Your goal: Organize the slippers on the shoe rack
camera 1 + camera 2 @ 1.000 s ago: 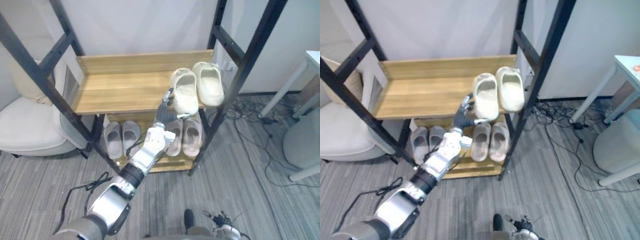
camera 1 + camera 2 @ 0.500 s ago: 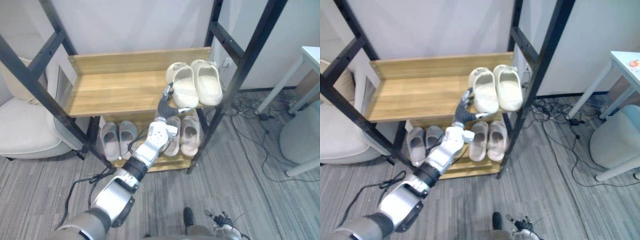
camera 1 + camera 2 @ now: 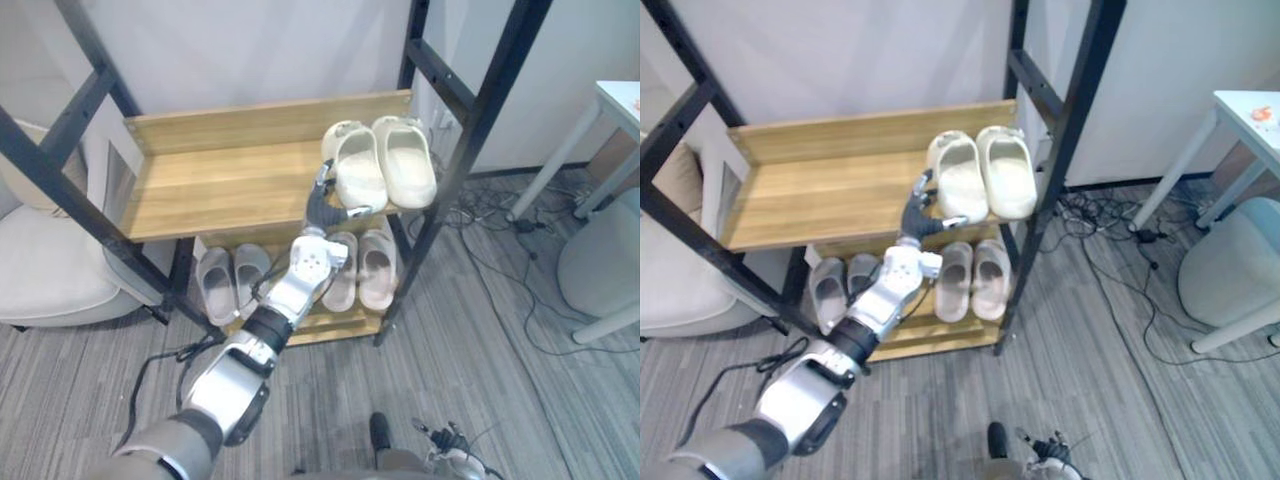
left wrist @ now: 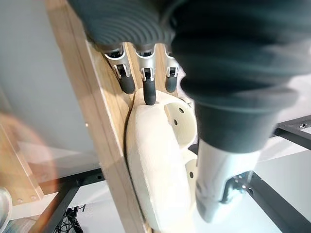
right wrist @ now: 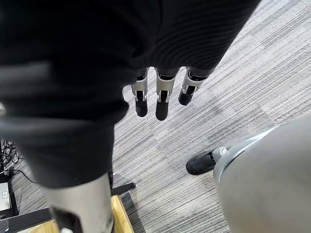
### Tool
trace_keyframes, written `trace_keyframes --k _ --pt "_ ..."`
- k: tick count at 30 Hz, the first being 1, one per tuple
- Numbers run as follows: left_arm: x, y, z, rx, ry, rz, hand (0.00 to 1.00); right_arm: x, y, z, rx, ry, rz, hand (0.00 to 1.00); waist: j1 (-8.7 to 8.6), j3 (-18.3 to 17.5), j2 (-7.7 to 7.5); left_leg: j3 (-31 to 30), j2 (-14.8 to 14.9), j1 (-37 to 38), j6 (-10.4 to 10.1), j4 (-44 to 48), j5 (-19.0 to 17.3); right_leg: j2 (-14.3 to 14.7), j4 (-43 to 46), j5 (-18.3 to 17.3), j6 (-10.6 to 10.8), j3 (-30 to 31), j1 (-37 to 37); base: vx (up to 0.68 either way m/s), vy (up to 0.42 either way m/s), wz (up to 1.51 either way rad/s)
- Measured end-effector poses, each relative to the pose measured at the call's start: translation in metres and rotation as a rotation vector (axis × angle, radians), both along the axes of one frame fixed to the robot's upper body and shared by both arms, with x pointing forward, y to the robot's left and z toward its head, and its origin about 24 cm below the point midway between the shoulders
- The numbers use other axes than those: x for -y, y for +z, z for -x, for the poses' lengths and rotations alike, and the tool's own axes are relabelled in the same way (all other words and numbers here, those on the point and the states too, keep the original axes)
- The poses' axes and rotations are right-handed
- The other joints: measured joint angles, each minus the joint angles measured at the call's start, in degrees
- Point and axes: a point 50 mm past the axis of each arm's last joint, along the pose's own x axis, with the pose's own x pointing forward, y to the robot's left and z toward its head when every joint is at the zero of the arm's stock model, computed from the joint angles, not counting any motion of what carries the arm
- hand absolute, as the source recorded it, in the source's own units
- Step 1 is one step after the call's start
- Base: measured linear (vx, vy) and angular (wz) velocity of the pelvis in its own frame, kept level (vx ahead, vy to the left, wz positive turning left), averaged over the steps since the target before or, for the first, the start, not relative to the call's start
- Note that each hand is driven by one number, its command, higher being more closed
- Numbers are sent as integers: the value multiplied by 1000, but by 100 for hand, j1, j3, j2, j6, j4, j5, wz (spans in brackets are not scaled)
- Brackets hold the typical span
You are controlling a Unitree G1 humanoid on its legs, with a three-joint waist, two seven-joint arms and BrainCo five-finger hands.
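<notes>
My left hand (image 3: 322, 205) is released, not grasping. In its wrist view the straight fingers (image 4: 149, 92) rest their dark tips against the near end of the left cream foam slipper (image 3: 360, 175), with the thumb lying alongside. That slipper sits at the right end of the upper wooden shelf (image 3: 220, 190), touching the right cream foam slipper (image 3: 405, 165), which stands near the black metal rack post (image 3: 445, 200). My right hand (image 5: 163, 94) hangs relaxed over the grey floor.

The risks, as I judge them: I'm only pushing, so an off-centre nudge could swing the slipper askew or shove it into its twin and jostle both. Its near end reaches the shelf's front edge, so a fingertip dragging it back could tip it off toward the 2 pairs below, the grey pair (image 3: 232, 280) and the taupe pair (image 3: 360, 268).

Its long axis runs front to back, roughly parallel to its twin. The closed toe looks to point toward the back board and the open heel toward me.
</notes>
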Motion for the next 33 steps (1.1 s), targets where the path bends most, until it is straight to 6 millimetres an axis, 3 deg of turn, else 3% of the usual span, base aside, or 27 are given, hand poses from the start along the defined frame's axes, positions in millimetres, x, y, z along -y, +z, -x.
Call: trace_keyframes --k 5,9,16,20,22,24,25,26,27,30,33 --pt "11 19 17 91 -110 67 0 2 1 -4 8 15 6 0 10 29 48 -188 -12 6 28 29 17 -37 -1 0 0 -206 115 -4 -16 20" --pt "17 30 45 184 -250 114 0 1 3 -9 21 47 1 0 98 30 50 -304 5 22 41 74 26 -47 -1 -1 -1 -373 212 -18 -25 14" --pt "21 1 89 90 -462 231 0 -4 3 -15 28 110 -2 0 204 56 52 -527 6 130 70 94 52 -76 -1 -33 -23 -587 447 -24 -20 17" --pt "21 -62 122 -174 -569 267 0 -6 3 -14 26 139 -7 0 311 83 32 -616 24 228 50 88 68 -75 -1 -93 -18 -680 592 -8 -20 10" --pt "15 -94 131 -303 -547 255 0 -8 3 -16 25 167 -5 0 351 90 19 -617 28 229 41 88 74 -72 0 -94 -19 -680 593 -4 -8 3" --pt "-1 -145 146 -512 -466 213 0 -9 3 -16 25 185 -8 0 398 119 -26 -615 38 240 31 89 80 -63 0 -95 -19 -676 603 0 0 0" --pt "-5 -154 149 -551 -449 202 0 -10 3 -16 25 189 -9 0 403 127 -38 -615 41 248 30 89 81 -60 0 -96 -21 -676 610 0 0 0" --pt "-18 -180 159 -665 -399 159 0 -12 3 -16 23 206 -10 0 415 165 -89 -616 51 307 24 83 82 -50 0 -108 -28 -675 667 0 0 0" --pt "-23 -189 162 -703 -377 145 0 -12 3 -15 22 208 -12 0 419 175 -107 -620 56 329 18 87 84 -45 0 -114 -29 -677 694 0 0 0" --pt "-66 -239 188 -943 -200 27 0 -18 1 -14 20 217 -24 0 436 239 -268 -624 76 443 -2 90 76 -25 0 -136 -37 -686 812 0 0 0" --pt "-96 -262 207 -1070 -80 -74 0 -19 0 -11 5 223 -25 0 462 225 -324 -630 71 445 -2 91 77 -31 0 -137 -35 -690 819 -2 -2 2"
